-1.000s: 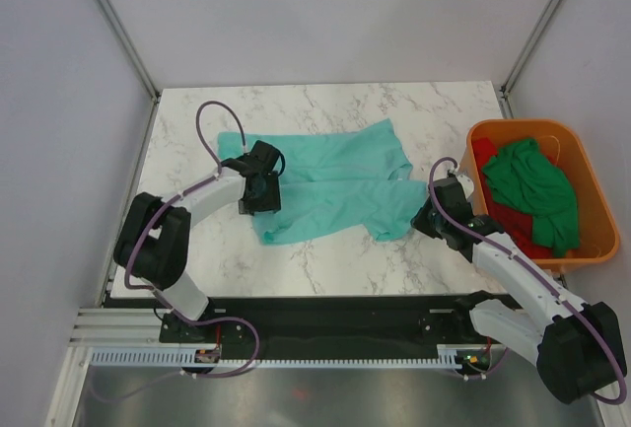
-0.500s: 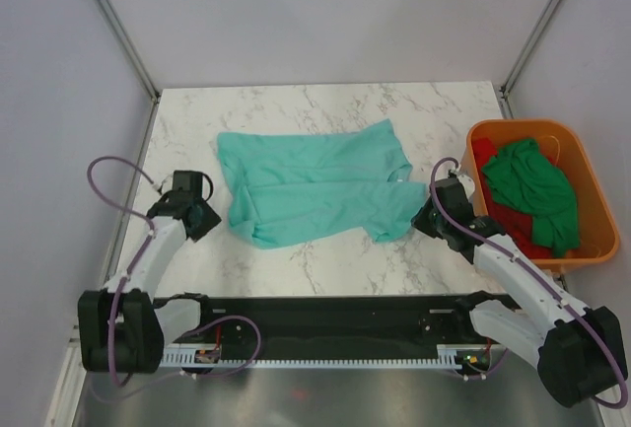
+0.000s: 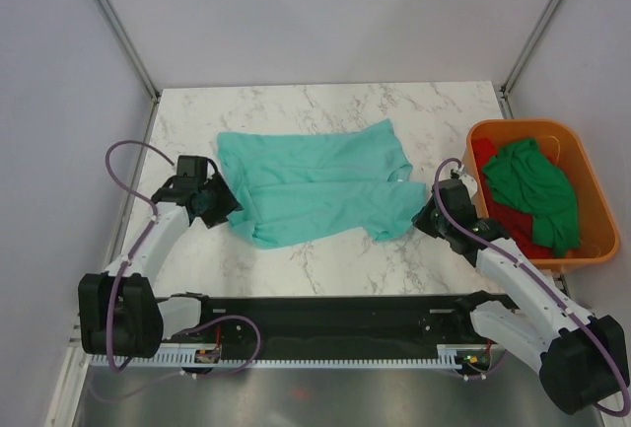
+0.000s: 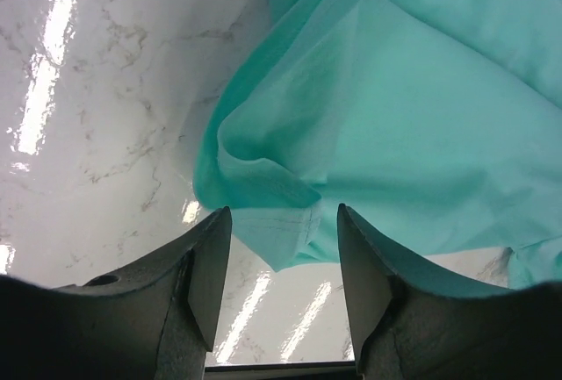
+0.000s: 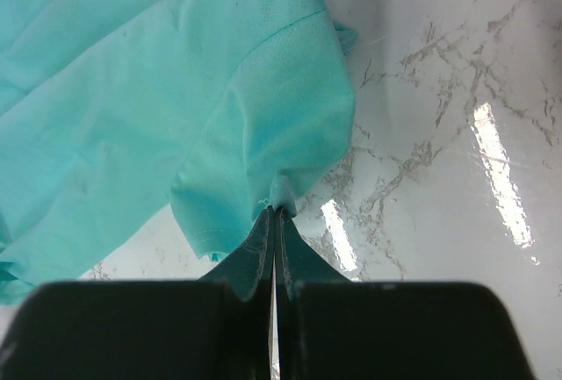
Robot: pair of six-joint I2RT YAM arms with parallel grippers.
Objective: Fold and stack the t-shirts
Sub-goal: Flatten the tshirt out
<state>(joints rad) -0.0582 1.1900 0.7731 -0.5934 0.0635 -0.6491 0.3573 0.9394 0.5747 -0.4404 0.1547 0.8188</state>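
Showing one teal t-shirt (image 3: 315,188) spread; green t-shirt (image 3: 534,188), red t-shirt (image 3: 505,218) in tub (image 3: 520,127).

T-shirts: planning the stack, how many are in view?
3: teal t-shirt spread on the table; green t-shirt and red t-shirt in the orange tub, where more may be hidden.

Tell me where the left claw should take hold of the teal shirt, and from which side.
Grip the folded near-left corner of the teal t-shirt. It lies doubled over just ahead of the open left claw, so come in low from the left side of the table. The right claw pinches the opposite sleeve.
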